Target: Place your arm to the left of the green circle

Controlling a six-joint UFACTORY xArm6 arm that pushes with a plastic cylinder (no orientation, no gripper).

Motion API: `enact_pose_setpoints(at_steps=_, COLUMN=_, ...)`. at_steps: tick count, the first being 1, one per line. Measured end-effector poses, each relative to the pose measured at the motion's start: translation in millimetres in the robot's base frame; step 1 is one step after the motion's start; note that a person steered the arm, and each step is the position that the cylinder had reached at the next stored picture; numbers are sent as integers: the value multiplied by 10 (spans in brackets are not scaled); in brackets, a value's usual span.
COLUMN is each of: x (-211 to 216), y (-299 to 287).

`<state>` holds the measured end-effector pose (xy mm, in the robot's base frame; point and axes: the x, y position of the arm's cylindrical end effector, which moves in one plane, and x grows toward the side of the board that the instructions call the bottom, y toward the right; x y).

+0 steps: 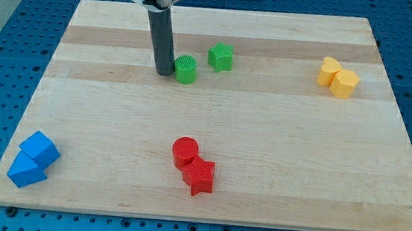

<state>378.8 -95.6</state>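
Note:
The green circle (186, 70) lies on the wooden board near the view's top, a little left of centre. My tip (164, 72) stands on the board right next to it on its left side, touching or almost touching it. The dark rod rises straight up from there to the arm at the view's top edge. A green star (221, 57) lies just to the right of the circle and slightly higher.
Two yellow blocks (338, 77) sit together at the top right. A red circle (185, 152) and a red star (199, 175) touch at the bottom centre. Two blue blocks (33, 159) sit at the bottom left corner. The board (279, 137) rests on a blue table.

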Motion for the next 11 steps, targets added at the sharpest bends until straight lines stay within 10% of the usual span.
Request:
enact_pose_setpoints(at_steps=5, x=-715, y=451)
enact_pose_setpoints(at_steps=11, x=-143, y=395)
